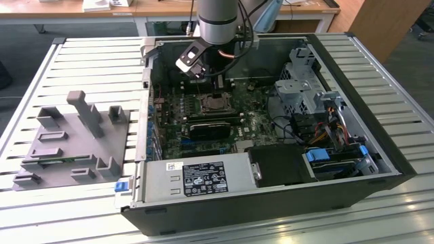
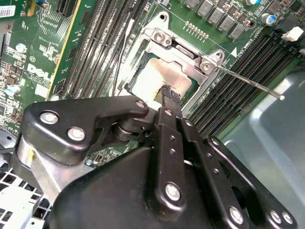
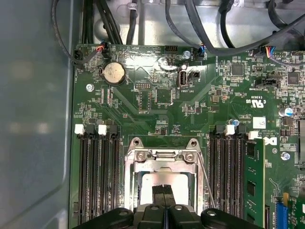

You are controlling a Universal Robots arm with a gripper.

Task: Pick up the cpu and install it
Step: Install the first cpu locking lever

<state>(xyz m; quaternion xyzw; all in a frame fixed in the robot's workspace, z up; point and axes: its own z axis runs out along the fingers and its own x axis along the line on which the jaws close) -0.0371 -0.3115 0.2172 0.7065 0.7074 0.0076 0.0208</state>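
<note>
Gripper state: the gripper (image 3: 163, 192) has its 2 fingers pressed together, tip to tip, with nothing seen between them; the tips (image 2: 169, 93) sit on or just above the cpu's top plate.
Cpu place: the cpu (image 3: 164, 180) lies flat inside the socket frame (image 3: 164, 157), directly under the fingertips; in the second wrist view its pale plate (image 2: 162, 78) shows just ahead of the tips.
Progress: judging by how it lies, the pick-up and the placing are done, as the chip rests in its seat and is not carried.
Left to do: the socket lever (image 2: 248, 82) stands out free beside the frame, so the clamp looks unlatched; whether the chip is fully seated I cannot tell.
Container: the open computer case (image 1: 379, 168) lies on the slatted worktop (image 1: 88, 56), with the gripper reaching down into it.
Contents: the motherboard (image 3: 157, 100) fills the floor around the gripper, memory slots (image 3: 97, 176) flank the socket on both sides, and a power supply (image 1: 196, 178) and cables sit well apart from the gripper.
Outside the case: a grey fixture (image 1: 74, 137) rests on the worktop, well apart from the gripper.
</note>
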